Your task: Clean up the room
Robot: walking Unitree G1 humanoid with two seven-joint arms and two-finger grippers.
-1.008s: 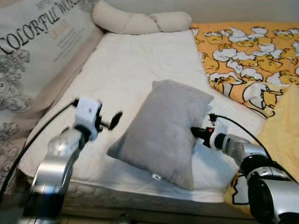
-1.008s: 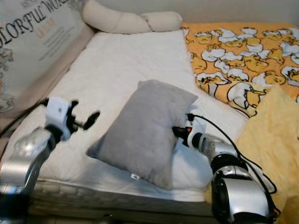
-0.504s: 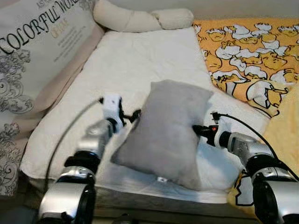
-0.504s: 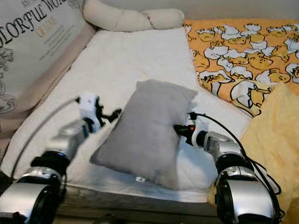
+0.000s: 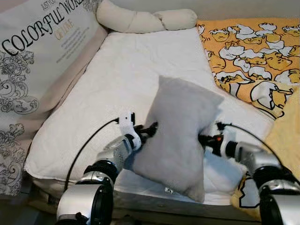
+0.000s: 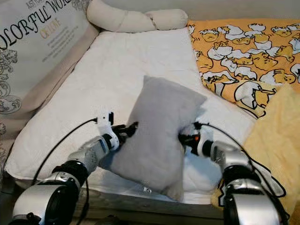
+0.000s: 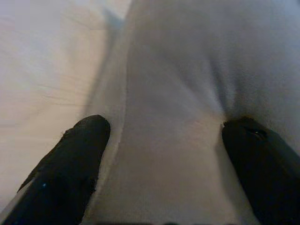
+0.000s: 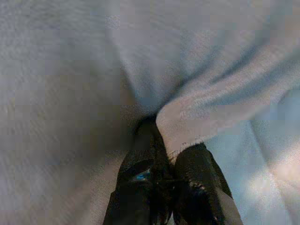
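Pillow (image 5: 180, 131): you have it stood up on the bed (image 5: 117, 84) near the front edge, grey, its long axis running upright and leaning slightly toward your right at the top, one lower corner hanging past the mattress edge. Your left gripper (image 7: 164, 140) presses against its left side with jaws spread wide, fabric between them. Your right gripper (image 8: 166, 154) has its jaws pinched tight on a fold at the right side. A duck blanket (image 5: 253, 51) lies to the right, a roll cushion (image 5: 140, 18) at the head.
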